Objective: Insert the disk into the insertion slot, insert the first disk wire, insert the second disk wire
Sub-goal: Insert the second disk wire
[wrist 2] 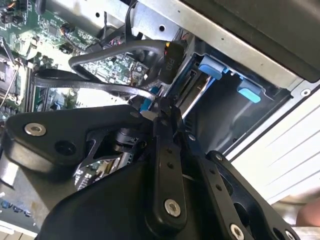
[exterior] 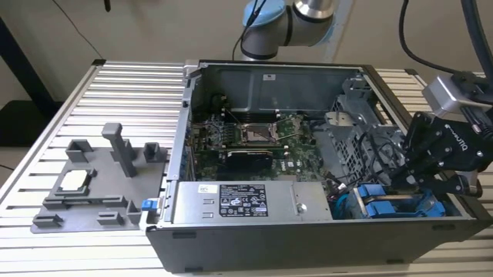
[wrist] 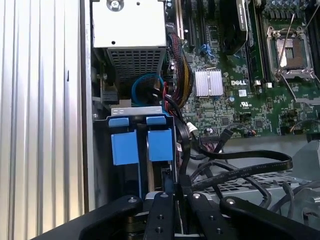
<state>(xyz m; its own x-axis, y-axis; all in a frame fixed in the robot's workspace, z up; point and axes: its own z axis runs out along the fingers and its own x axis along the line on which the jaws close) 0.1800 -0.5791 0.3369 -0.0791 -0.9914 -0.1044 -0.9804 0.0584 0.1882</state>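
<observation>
Slatted alu surface carries an open PC case, side panel off. In the exterior view the gripper reaches into the case corner on that view's right, at the insertion slot. The disk sits fully in that slot, its blue front level w/ a second blue carrier just beside it, so we judge step 1 done. Gripper fingers are pressed together. We think they pinch the end of a flat black disk wire, at the disk's end opposite the blue front. Wire: light, floppy, kinks easily, so hold the stiff plug, not the cord. Disk: rigid, heavyish, shock-sensitive. Take it by the carrier edges.
</observation>
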